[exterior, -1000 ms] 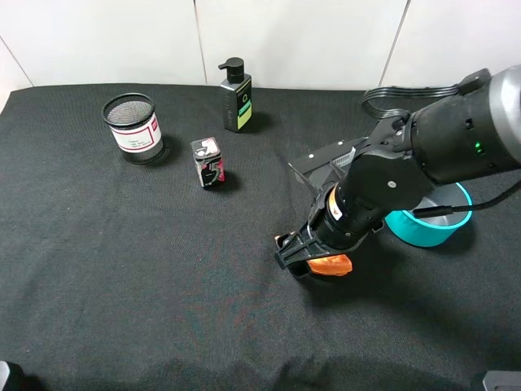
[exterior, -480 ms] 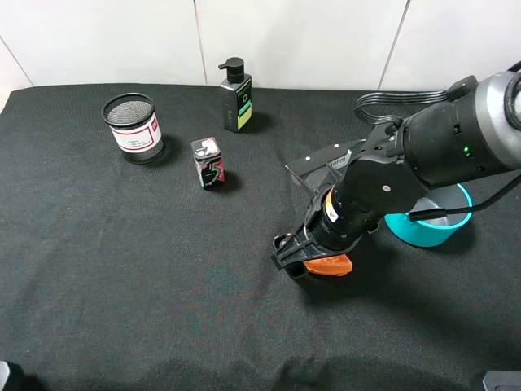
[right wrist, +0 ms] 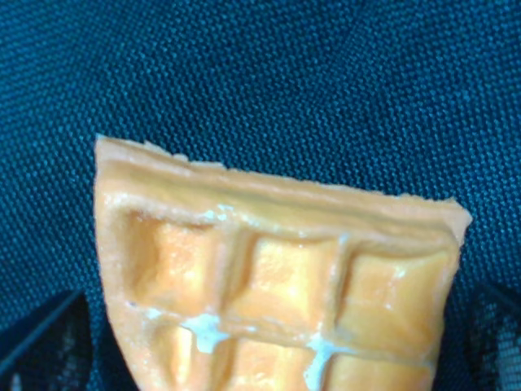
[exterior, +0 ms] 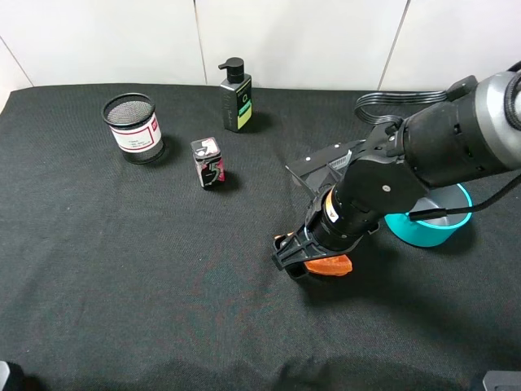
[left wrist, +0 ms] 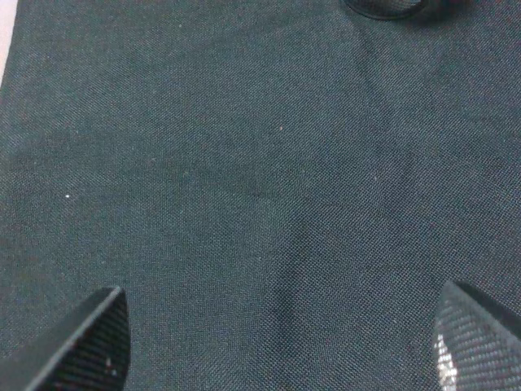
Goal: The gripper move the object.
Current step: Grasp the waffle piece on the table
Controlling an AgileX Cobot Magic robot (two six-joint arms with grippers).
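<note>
Seen from high up, a black woven cloth point(exterior: 163, 269) covers the table below a white panelled wall point(exterior: 106, 37). The right arm's bulky black gripper point(exterior: 303, 254) sits low over a flat orange-yellow toy waffle wedge point(exterior: 332, 265), near a teal plastic bowl point(exterior: 423, 230). In the left wrist view, the left gripper point(left wrist: 281, 338) has its fingers spread wide over cloth, holding nothing. In the right wrist view, the wedge lies between the right fingers point(right wrist: 45, 346); I cannot tell if they pinch it.

My right arm point(exterior: 440, 151) reaches in low, wrist pitched steeply down, and the right gripper point(exterior: 303, 259) has its fingers point(right wrist: 41, 342) spread wide. My left gripper point(left wrist: 281, 326) points downward, its jaws also wide apart.
</note>
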